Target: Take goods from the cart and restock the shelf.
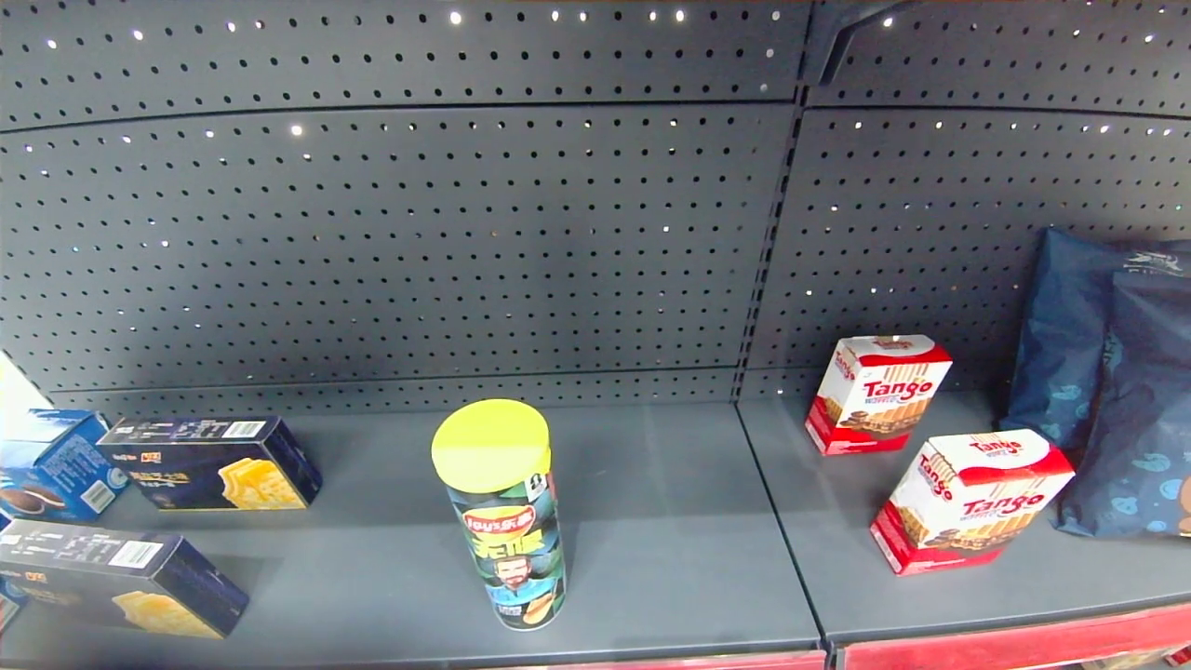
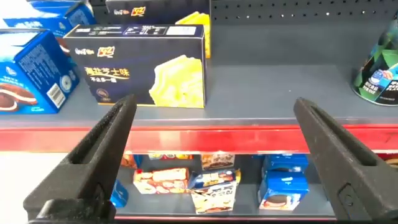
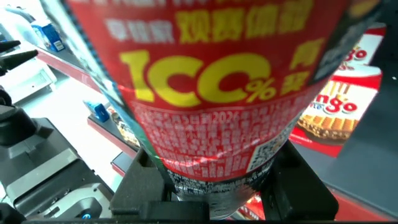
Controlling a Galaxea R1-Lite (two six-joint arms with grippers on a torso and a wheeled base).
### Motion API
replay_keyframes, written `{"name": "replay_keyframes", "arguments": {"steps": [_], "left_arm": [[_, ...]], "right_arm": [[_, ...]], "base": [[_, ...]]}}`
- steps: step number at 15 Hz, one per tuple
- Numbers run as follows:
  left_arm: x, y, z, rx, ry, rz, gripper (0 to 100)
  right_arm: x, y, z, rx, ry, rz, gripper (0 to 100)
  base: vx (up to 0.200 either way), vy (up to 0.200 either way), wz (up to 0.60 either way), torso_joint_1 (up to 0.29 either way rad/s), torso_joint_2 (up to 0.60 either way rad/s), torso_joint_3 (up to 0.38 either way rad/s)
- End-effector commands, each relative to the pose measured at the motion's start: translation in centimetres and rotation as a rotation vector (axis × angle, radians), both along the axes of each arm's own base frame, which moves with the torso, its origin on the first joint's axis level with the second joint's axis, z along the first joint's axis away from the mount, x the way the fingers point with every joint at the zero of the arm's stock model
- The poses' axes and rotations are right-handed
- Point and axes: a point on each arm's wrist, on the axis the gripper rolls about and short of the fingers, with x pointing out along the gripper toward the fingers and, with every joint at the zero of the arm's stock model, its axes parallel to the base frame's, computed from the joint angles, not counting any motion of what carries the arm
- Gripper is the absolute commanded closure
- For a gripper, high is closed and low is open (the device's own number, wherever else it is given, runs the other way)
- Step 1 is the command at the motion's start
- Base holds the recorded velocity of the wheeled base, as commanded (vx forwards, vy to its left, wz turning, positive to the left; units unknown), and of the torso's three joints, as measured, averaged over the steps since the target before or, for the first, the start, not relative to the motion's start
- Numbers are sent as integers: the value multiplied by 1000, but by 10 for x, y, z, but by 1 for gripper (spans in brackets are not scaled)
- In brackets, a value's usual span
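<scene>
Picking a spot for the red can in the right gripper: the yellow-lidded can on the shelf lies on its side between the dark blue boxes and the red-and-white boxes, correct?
Not on its side: the head view shows the yellow-lidded can standing upright, between the dark blue boxes and the red-and-white boxes. The right gripper does hold the red can.

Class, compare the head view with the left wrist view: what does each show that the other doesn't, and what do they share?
Head view adds: two red-and-white wafer boxes, dark blue bags and the can's yellow lid. Left wrist view adds: the open left gripper and a lower shelf of goods beneath the red edge. Both: the chip can, the dark boxes picturing yellow crackers, and a blue cookie box.
</scene>
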Motion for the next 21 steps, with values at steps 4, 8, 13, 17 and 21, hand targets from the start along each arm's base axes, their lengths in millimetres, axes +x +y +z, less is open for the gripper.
{"name": "replay_keyframes", "arguments": {"steps": [4,8,13,17,21], "left_arm": [[0,0,0,-24,-4,-2,0],[0,0,0,-23,-4,-2,0],[0,0,0,-23,-4,-2,0],[0,0,0,-23,-4,-2,0],[0,0,0,-23,-4,-2,0]], "right_arm": [[21,12,6,-80,61,92,100],[58,39,32,-96,82,142,100],[107,79,48,-88,63,164,100],[122,92,50,-86,51,78,100],[121,90,47,-94,58,66,100]], "base": [[0,0,0,0,0,0],[0,0,0,0,0,0],[0,0,0,0,0,0],[0,0,0,0,0,0],[0,0,150,1,1,1]]}}
